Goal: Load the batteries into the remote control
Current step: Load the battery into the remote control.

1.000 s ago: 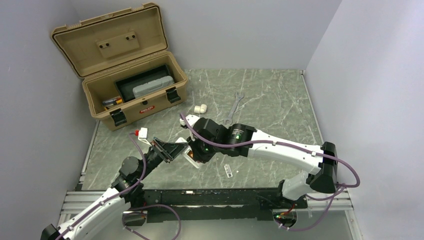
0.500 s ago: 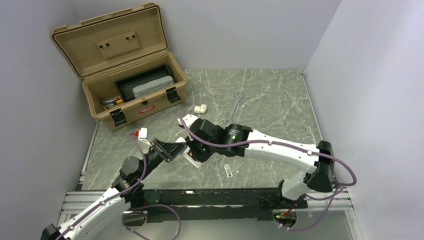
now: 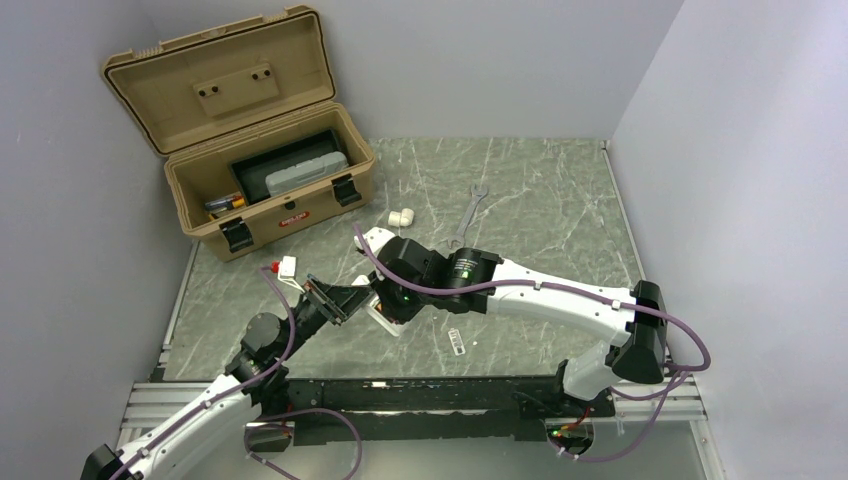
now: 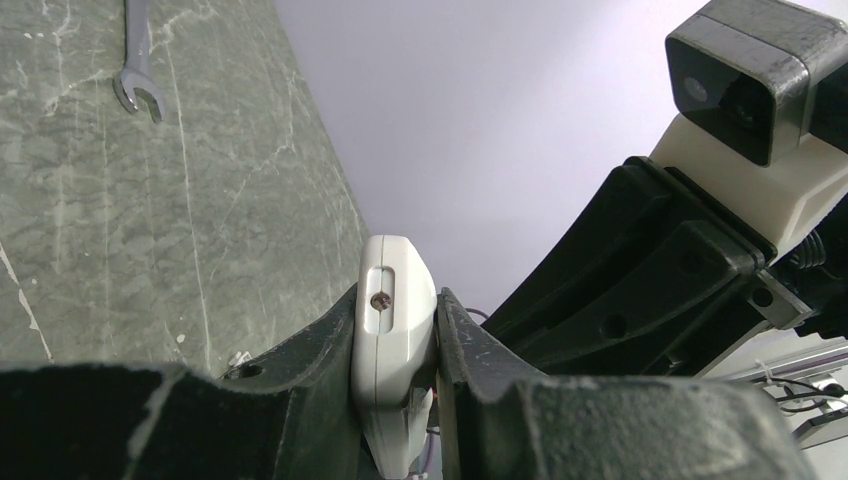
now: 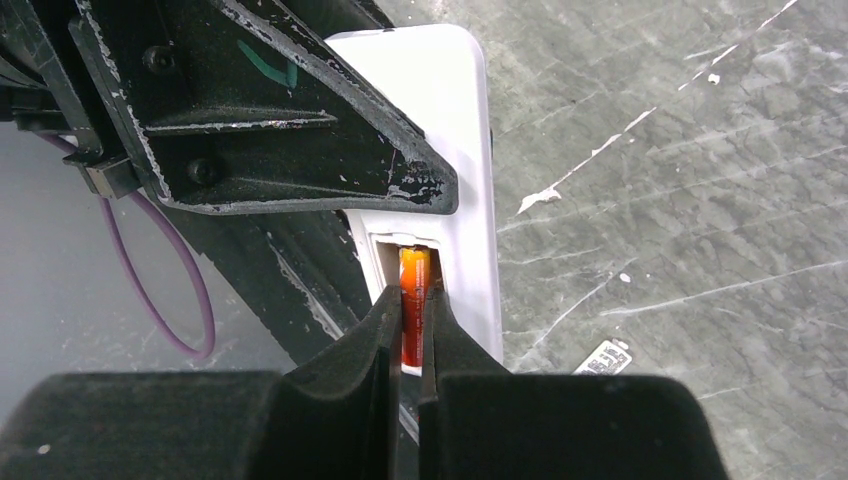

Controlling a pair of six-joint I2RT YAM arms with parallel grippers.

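Observation:
The remote control (image 4: 398,270), a slim white bar, is held off the table with my left gripper (image 4: 396,302) shut on its sides. In the right wrist view its back (image 5: 455,130) faces the camera, with the battery recess open. An orange-red battery (image 5: 414,275) sits pinched in my right gripper (image 5: 413,297), its far end inside the recess. From above, the two grippers meet over the table's front centre, left (image 3: 358,297) and right (image 3: 385,306), and both white ends of the remote (image 3: 386,323) show.
An open tan toolbox (image 3: 300,212) stands at the back left with a grey case and an orange item inside. A white pipe elbow (image 3: 402,216) and a silver wrench (image 3: 467,215) lie behind the grippers. The remote's small battery cover, with a printed label (image 3: 457,341) on it, lies on the table near the front.
My right arm has edged slightly left, toward the left gripper, with the battery still pinched. The left arm and the remote have hardly moved.

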